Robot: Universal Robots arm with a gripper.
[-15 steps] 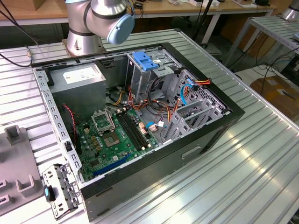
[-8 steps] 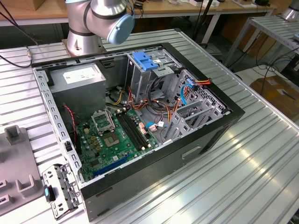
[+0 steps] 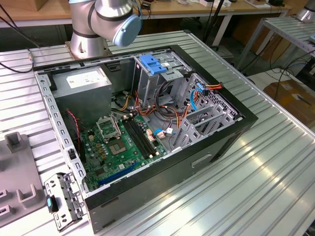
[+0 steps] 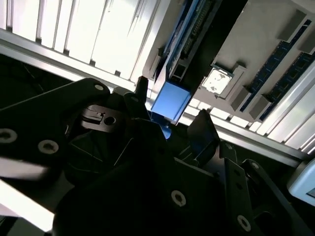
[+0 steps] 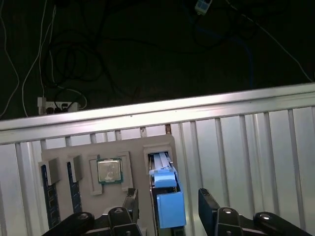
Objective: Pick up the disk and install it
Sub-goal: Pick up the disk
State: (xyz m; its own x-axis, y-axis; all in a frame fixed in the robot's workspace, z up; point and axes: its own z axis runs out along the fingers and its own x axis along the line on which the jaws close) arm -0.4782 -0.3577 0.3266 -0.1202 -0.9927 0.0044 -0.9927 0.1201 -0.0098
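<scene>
A: Exterior view?
B: Open computer case [image 3: 147, 123] on the slatted table [image 3: 275, 162], just beside the grey fixture tray [image 3: 19, 187].
A: Second wrist view?
B: Hand [image 4: 173, 105] released, its black fingers [image 4: 203, 129] flanking the disk [image 4: 170, 100], which stands on edge in the tray [image 4: 256, 44].
A: First wrist view?
B: Disk [image 5: 167, 209] upright in a tray [image 5: 133, 152] slot, blue rail toward the hand [image 5: 169, 199], near the tray's processor [image 5: 109, 170] and memory modules [image 5: 49, 196]; fingers [image 5: 209, 204] either side, apart from it.
</scene>
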